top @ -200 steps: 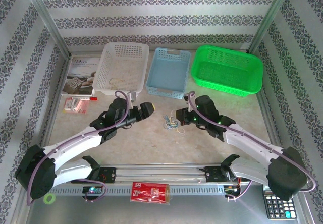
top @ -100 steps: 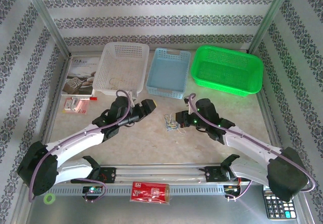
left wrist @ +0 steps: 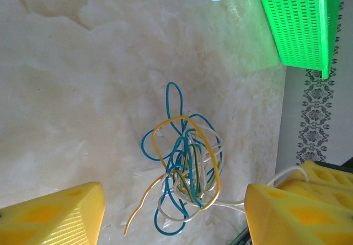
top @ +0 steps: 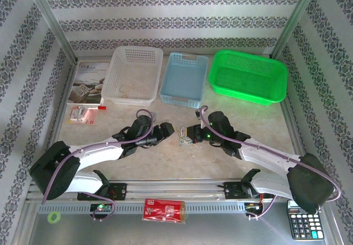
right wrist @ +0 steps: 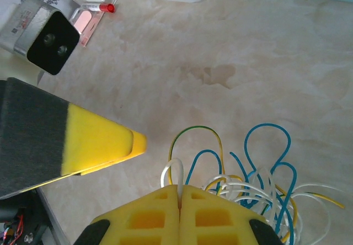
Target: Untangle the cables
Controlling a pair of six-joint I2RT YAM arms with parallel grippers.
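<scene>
My left gripper (left wrist: pixel 171 214) has moved in, spread but still short of the cables (left wrist: pixel 185 170). My right gripper (right wrist: pixel 180 194) pinches one white strand; pulling apart looks next.

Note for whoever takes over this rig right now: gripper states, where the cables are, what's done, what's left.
Left gripper: open, jaws still short of the cables, not closed on them.
Right gripper: shut, pinching a white cable at the edge of the bundle.
Cables: one yellow, white and blue-green knot on the table between the grippers, nearer than the blue basket.
Done: one strand gripped; nothing separated.
Left: probably grip a second strand with the left, pull apart, lay each out singly.
</scene>
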